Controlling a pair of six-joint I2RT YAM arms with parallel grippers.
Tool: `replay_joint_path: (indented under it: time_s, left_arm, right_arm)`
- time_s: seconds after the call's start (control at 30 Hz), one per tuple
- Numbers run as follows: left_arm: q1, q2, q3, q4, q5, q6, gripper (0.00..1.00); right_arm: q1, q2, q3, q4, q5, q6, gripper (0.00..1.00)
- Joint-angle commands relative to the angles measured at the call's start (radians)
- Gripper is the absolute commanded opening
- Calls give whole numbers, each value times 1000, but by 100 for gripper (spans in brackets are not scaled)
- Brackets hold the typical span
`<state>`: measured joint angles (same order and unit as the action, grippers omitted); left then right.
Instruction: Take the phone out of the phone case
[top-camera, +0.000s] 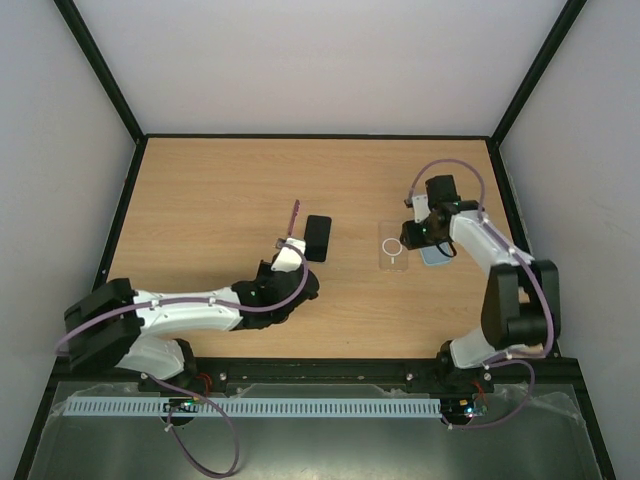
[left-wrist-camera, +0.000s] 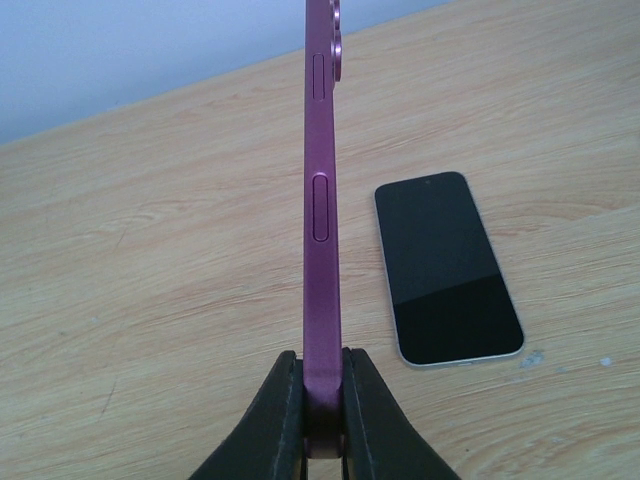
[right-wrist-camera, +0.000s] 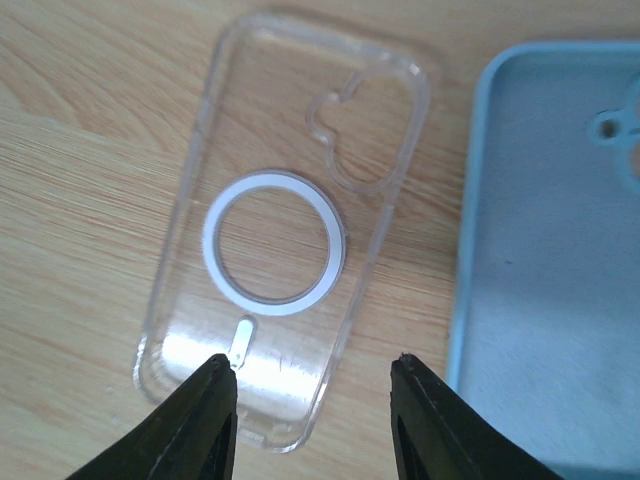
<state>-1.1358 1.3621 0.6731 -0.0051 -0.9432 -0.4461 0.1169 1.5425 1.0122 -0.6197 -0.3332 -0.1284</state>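
My left gripper (left-wrist-camera: 322, 400) is shut on the bottom edge of a magenta phone (left-wrist-camera: 322, 200), holding it upright and edge-on above the table; in the top view the phone (top-camera: 293, 215) rises from the left gripper (top-camera: 289, 250). A clear phone case (right-wrist-camera: 290, 230) with a white ring lies flat and empty on the wood. My right gripper (right-wrist-camera: 315, 375) hovers open over its lower end, one fingertip (right-wrist-camera: 212, 385) above the case and the other beside it. In the top view the clear case (top-camera: 393, 246) lies just left of the right gripper (top-camera: 415, 236).
A second phone (left-wrist-camera: 445, 265) with a dark screen lies face up right of the magenta one, seen also in the top view (top-camera: 318, 238). A light blue case (right-wrist-camera: 560, 250) lies open side up right of the clear case. Black frame rails border the table.
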Motion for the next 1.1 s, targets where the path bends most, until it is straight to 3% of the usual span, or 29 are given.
replay_joint_path:
  time_s: [0.0,0.2,0.47,0.67,0.73,0.87,1.07]
  left_arm:
    - [44,78,18,49,-30,70,2]
    - [64,236,164,-29,-137,262,2]
    - [112,458,280,-75,-267,431,2]
    - [163,528,306,-47,-151,485,5]
    - [168,535,309,-31,-109,493,10]
    - [173,547,340,-72,-74,459,37]
    - [177,525,356,-127,-1,386,51]
  right_arm:
    - [-5,-177,-11,-22,-85,27,41]
    - [1,-396,-79,-20,-360,8,40]
    - [2,-638,-275,270,-366,117,44]
    - [1,-703,-307,285,-362,109,49]
    - [2,-717,-325,298,-364,115,52]
    - [1,-722,-333,304,-375,120,54]
    - [2,-710,-327,299,-371,115,55]
